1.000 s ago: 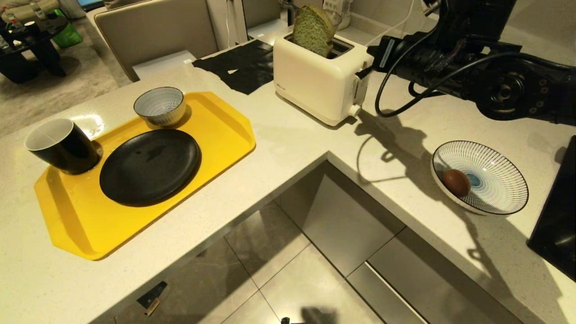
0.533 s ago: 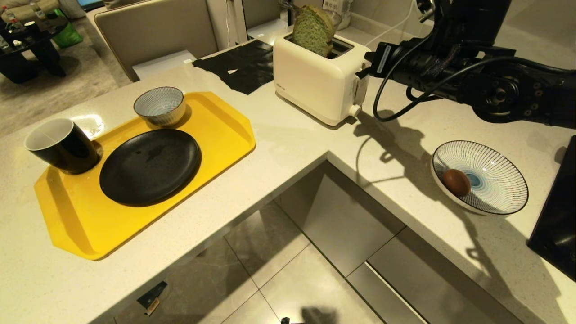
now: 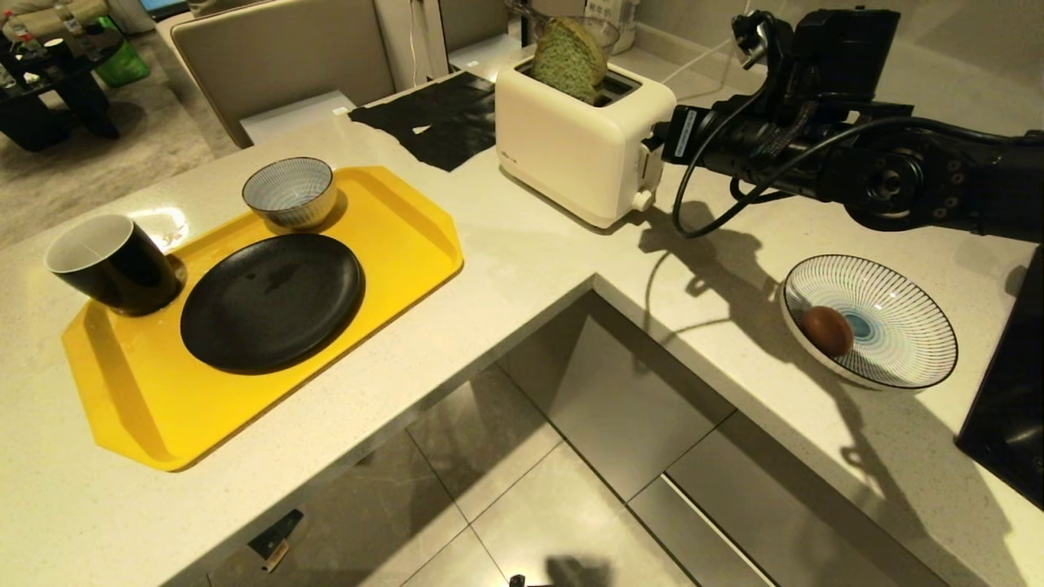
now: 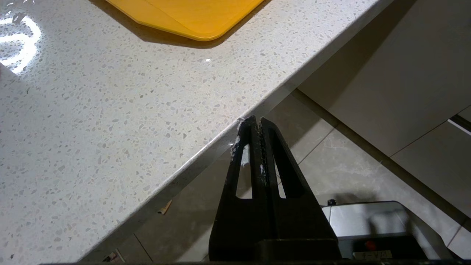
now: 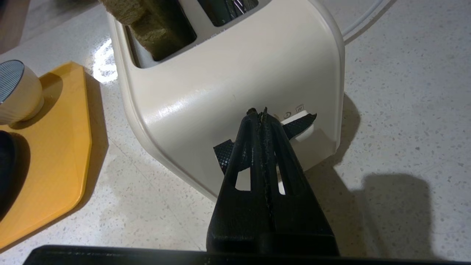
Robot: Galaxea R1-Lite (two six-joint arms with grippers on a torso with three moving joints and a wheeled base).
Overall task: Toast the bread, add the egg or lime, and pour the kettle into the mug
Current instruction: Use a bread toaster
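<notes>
- Left gripper: parked low off the counter edge, near the yellow tray corner; fingers fully closed, holding nothing.
- Egg: lower right of the head frame, untouched in the striped dish.
- Mug: left of frame on the tray's corner, beside the black plate and the small striped bowl. Kettle not clearly in view.
- Change: over the last second the right arm has moved down, pressing at the toaster's lever end. The bread has sunk slightly; nothing else has moved.
- Right gripper: fingers pressed together, nothing held. The tips sit at the lever slot on the toaster's end face, pressing on the lever.
- Bread: upper centre, standing in 1 of the 2 slots, still riding high with most of the slice above the rim.
- Read: toasting has not started. The closed tips look set up as a pusher, so the next move is likely a further downward press on the lever; risk is the tips slipping off it.
</notes>
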